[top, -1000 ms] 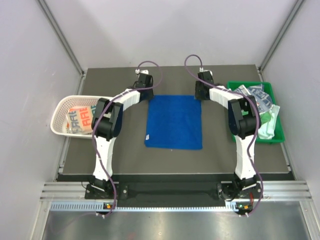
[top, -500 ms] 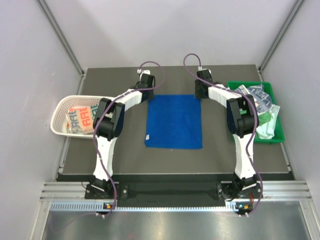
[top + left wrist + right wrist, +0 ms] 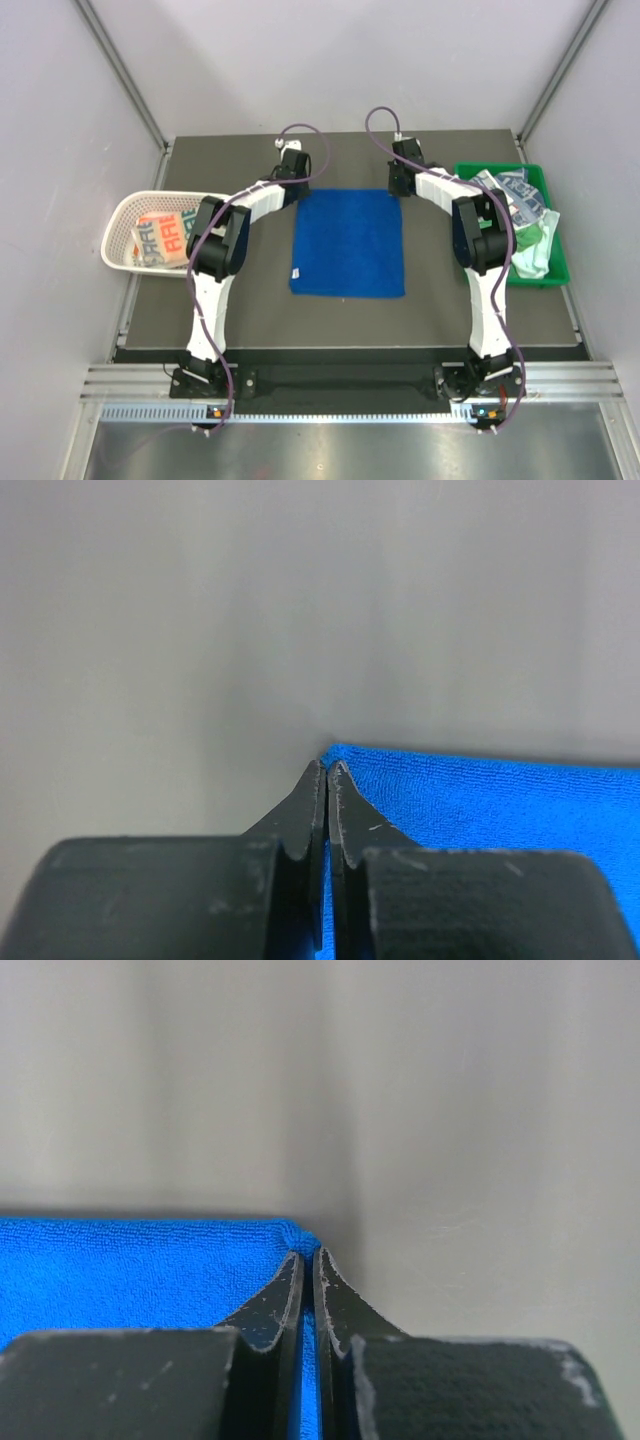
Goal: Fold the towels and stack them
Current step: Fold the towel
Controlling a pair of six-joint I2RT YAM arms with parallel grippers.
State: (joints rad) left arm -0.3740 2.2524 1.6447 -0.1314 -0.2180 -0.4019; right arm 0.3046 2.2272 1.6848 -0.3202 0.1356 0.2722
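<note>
A royal blue towel (image 3: 348, 243) lies flat in the middle of the dark table. My left gripper (image 3: 297, 188) is at the towel's far left corner, and the left wrist view shows its jaws (image 3: 327, 770) shut on that corner of the blue towel (image 3: 480, 800). My right gripper (image 3: 397, 188) is at the far right corner, jaws (image 3: 309, 1257) shut on that corner of the blue towel (image 3: 140, 1270). More towels (image 3: 525, 215), white printed and green, are heaped in the tray on the right. A folded white towel with orange print (image 3: 160, 240) lies in the basket on the left.
A white mesh basket (image 3: 125, 215) stands at the table's left edge. A rigid green tray (image 3: 550, 275) stands at the right edge. Both arms arch over the table on either side of the blue towel. Grey walls close in the far side.
Both grippers have shut on the far corners of the blue towel. Both wrists have edged slightly towards each other. The towel lies as before.
</note>
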